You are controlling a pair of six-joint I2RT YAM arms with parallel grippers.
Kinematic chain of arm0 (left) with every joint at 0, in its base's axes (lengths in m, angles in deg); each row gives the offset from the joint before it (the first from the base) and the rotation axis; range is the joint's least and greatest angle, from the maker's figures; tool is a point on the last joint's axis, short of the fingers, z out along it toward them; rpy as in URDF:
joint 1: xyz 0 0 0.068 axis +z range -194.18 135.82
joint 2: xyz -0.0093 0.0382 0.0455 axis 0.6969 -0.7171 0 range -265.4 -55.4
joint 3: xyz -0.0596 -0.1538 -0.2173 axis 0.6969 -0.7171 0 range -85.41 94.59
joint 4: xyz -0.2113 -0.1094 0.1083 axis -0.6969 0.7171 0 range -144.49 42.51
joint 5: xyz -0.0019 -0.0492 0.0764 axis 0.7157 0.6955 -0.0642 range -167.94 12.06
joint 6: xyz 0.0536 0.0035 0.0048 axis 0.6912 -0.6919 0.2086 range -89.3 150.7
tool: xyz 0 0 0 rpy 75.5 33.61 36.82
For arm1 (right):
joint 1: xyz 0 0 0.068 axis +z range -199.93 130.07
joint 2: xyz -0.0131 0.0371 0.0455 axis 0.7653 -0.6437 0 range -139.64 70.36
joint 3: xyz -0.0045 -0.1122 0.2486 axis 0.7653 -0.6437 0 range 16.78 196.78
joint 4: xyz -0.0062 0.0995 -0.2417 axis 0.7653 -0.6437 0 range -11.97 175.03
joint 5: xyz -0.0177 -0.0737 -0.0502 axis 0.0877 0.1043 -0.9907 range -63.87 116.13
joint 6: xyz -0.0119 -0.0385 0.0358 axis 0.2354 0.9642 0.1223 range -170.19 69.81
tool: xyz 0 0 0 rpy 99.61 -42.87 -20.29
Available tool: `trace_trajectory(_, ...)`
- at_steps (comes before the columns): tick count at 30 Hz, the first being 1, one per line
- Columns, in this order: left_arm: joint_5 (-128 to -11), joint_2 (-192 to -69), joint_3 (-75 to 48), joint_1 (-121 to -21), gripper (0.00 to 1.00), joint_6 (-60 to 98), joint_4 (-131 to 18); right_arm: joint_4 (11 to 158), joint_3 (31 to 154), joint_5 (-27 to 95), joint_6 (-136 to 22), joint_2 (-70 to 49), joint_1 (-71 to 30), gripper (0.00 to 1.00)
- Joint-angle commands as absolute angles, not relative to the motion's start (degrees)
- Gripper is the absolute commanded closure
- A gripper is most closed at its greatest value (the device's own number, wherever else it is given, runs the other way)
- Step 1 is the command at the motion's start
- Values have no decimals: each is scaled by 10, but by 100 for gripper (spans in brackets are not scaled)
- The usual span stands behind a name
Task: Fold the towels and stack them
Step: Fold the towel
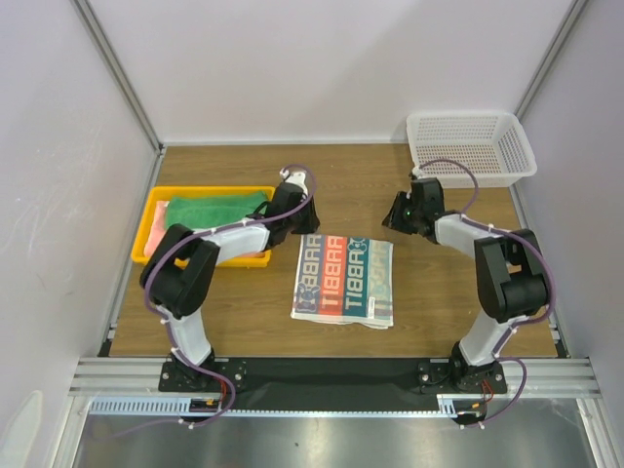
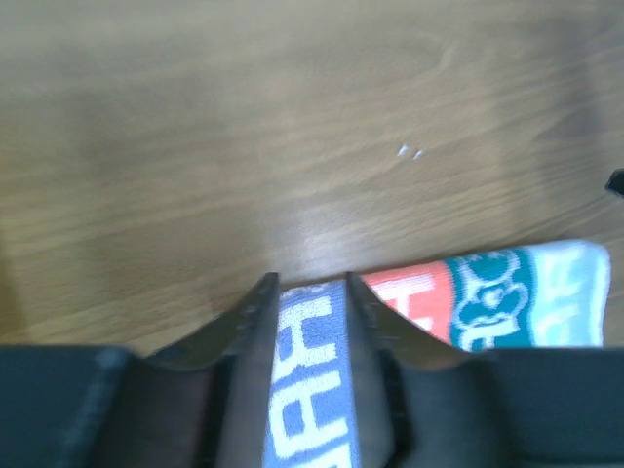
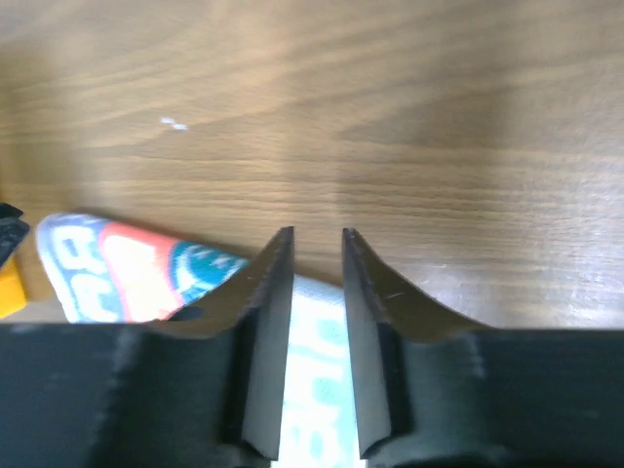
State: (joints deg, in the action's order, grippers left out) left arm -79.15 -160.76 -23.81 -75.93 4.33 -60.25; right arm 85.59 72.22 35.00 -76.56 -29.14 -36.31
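The white-and-teal patterned towel lies folded flat mid-table, white letters up. My left gripper hovers over its far left corner, and in the left wrist view the left gripper is open, with blue-and-white print of the patterned towel showing through the gap. Over the far right corner, my right gripper is likewise open in its wrist view, pale towel under it. The green towel rests on the salmon-pink towel in the tray.
The yellow tray sits at the left beside the left arm. A white mesh basket stands at the back right corner. Bare wood stretches beyond the towel's far edge. Walls enclose the table on three sides.
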Motion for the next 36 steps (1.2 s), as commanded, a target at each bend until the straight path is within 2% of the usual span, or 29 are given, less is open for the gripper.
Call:
trace_trajectory(1, -830, -1537, -227, -760, 60, 79, -582, 806, 764, 336, -750, -227, -364, 64)
trace_trajectory(3, -840, -1529, -220, -760, 52, 81, -564, 777, 764, 327, -755, -215, -364, 50)
trace_trajectory(5, -841, -1526, -223, -760, 48, 74, -549, 750, 762, 313, -762, -202, -364, 44)
trace_trajectory(6, -841, -1526, -227, -759, 45, 70, -549, 742, 758, 311, -764, -199, -364, 43)
trace_trajectory(9, -843, -1530, -239, -760, 43, 47, -534, 731, 744, 307, -772, -192, -363, 43)
trace_trajectory(17, -866, -1547, -240, -760, 46, 22, -502, 728, 716, 313, -788, -210, -364, 56)
trace_trajectory(36, -855, -1588, -249, -760, 54, 2, -508, 748, 714, 340, -794, -268, -364, 66)
